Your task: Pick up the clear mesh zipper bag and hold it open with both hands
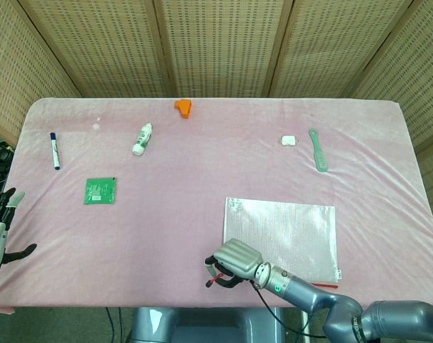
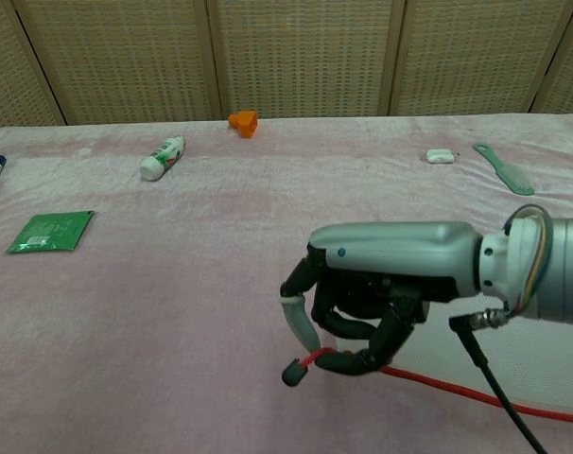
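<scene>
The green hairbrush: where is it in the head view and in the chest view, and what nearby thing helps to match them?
Head view: the green hairbrush lies far right on the pink table.
Chest view: it lies at the upper right, near the table's far edge.
Shared landmark: the small white object just to its left.

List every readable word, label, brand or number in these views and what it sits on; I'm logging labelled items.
No text can be read.
Mesh zipper bag: white corner label, print too small.
Green packet: pale print, blurred.
White tube: green markings, illegible.
Marker pen: no legible lettering.
The right hand grips the bag's red zipper edge, where no text shows.
</scene>
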Controlling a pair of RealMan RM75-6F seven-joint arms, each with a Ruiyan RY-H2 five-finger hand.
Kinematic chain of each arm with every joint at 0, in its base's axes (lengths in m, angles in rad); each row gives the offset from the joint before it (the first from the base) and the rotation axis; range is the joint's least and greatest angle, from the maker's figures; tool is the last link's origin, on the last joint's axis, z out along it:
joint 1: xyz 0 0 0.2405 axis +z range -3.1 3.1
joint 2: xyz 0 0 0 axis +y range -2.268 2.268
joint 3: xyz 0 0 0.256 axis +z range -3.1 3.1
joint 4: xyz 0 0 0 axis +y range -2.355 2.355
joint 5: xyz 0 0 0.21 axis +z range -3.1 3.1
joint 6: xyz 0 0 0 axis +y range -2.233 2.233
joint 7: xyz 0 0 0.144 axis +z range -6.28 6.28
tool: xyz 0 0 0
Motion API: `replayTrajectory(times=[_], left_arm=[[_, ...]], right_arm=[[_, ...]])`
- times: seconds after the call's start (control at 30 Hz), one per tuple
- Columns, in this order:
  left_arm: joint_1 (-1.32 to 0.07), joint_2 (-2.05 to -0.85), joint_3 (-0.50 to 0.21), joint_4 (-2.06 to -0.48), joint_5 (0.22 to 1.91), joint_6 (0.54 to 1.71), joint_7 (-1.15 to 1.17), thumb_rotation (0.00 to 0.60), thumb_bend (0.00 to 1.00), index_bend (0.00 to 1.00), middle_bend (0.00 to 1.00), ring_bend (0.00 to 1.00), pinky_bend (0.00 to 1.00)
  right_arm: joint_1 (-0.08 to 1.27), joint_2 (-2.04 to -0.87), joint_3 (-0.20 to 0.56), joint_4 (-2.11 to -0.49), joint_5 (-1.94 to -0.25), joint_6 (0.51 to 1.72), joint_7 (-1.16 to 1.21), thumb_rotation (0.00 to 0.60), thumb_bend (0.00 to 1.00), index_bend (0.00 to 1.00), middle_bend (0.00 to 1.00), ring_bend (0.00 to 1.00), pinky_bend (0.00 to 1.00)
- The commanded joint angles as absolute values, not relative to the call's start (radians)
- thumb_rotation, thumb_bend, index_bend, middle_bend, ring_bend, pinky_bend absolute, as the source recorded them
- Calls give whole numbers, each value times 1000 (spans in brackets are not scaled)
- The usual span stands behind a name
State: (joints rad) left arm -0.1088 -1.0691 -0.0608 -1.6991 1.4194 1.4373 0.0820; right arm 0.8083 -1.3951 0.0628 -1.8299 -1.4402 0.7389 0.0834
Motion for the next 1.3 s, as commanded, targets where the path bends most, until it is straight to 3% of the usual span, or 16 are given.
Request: replayTrajectory(times=[0.03, 0.23, 0.47, 0.57, 0.8, 1.03, 1.3], left_arm=[[-108, -1067, -61, -1699, 1420, 1438, 78, 600, 0, 0, 0, 0, 0], [-106, -1063, -61, -1699, 1420, 1440, 68, 600, 0, 0, 0, 0, 0], [-106, -1061, -60, -1701, 1420, 1441, 66, 600, 0, 0, 0, 0, 0], [-105, -1062, -60, -1703, 1421, 1443, 70, 600, 0, 0, 0, 0, 0], [-112, -1067, -65, -1693, 1405, 1428, 71, 600, 0, 0, 0, 0, 0], [-125, -1076, -70, -1673, 1393, 1403, 57, 600, 0, 0, 0, 0, 0], [-188, -1116, -84, -1606, 1455, 1354, -36, 600, 0, 0, 0, 0, 0]], right_arm=[[824, -1328, 136, -1895, -1362, 730, 186, 600, 892, 772, 913, 883, 1000], [844, -1228, 230, -1949, -1242, 680, 340, 600, 894, 772, 913, 885, 1000], [865, -1162, 283, -1969, -1189, 640, 401, 600, 895, 773, 914, 890, 1000], [899, -1119, 348, -1984, -1121, 612, 441, 600, 897, 773, 915, 890, 1000], [959, -1075, 413, -2004, -969, 602, 440, 600, 903, 775, 917, 892, 1000], [991, -1070, 398, -2026, -876, 605, 407, 600, 904, 773, 917, 892, 1000], [957, -1144, 343, -1996, -923, 646, 388, 600, 904, 772, 917, 892, 1000]])
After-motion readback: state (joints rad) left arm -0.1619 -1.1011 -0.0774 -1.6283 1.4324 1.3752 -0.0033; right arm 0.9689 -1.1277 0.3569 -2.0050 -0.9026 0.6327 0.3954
